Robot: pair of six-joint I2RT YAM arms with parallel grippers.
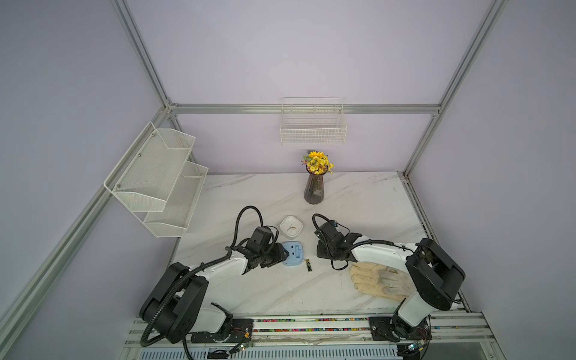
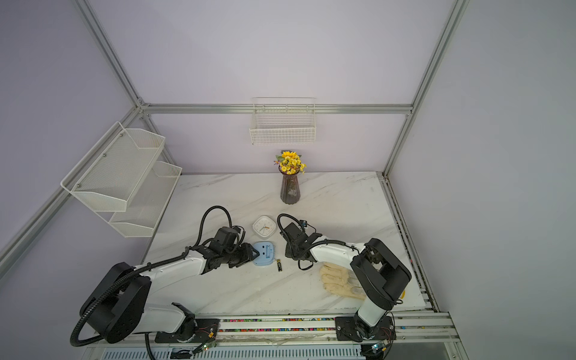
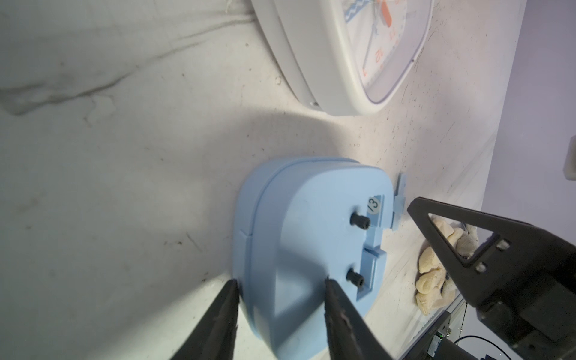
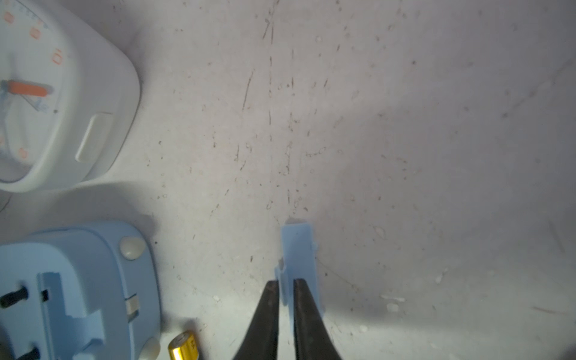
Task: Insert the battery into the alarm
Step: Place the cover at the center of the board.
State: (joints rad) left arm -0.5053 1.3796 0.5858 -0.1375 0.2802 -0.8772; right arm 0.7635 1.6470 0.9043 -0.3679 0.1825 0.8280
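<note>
White arms [image 1: 223, 267], black joints [image 1: 174, 299] (ribbed cables [image 1: 237, 224])

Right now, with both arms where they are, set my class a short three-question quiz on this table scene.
1. True or false: the battery already sits inside the blue clock.
2. Which thing does the left gripper clamp? A) white clock B) blue clock C) glove
3. Which small blue piece sits between the jaws of the right gripper?

Key:
1. False. It lies on the table beside the clock.
2. B.
3. The battery cover.
</note>
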